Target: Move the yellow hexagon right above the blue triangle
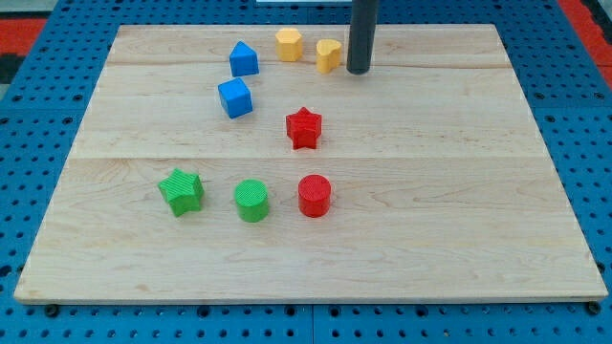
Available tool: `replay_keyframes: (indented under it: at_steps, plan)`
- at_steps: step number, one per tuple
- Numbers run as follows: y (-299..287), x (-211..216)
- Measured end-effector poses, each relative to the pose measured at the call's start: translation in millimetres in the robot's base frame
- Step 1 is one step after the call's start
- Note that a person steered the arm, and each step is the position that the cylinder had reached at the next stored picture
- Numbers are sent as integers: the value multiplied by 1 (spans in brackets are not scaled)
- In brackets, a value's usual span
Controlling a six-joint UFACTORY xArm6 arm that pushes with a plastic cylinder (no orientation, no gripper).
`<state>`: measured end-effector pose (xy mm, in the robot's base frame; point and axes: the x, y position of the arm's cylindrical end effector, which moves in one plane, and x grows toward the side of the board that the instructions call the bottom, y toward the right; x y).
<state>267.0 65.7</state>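
The yellow hexagon (pixel 288 44) sits near the view's top, just right of the blue triangle (pixel 243 59). A yellow heart-like block (pixel 328 54) lies right of the hexagon. My tip (pixel 359 71) is the end of the dark rod, touching the board just right of the yellow heart block, about 75 px right of the hexagon. A blue cube (pixel 234 97) lies just below the blue triangle.
A red star (pixel 304 128) sits mid-board. A green star (pixel 181 190), a green cylinder (pixel 251 201) and a red cylinder (pixel 314 196) form a row lower down. The wooden board (pixel 459 191) rests on a blue pegboard.
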Motion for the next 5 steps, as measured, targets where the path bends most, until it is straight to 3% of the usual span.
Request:
replay_keyframes:
  at_steps: [1, 2, 4, 5]
  plan:
    - [-12, -41]
    - [-92, -43]
    - [-59, 26]
    - [-87, 43]
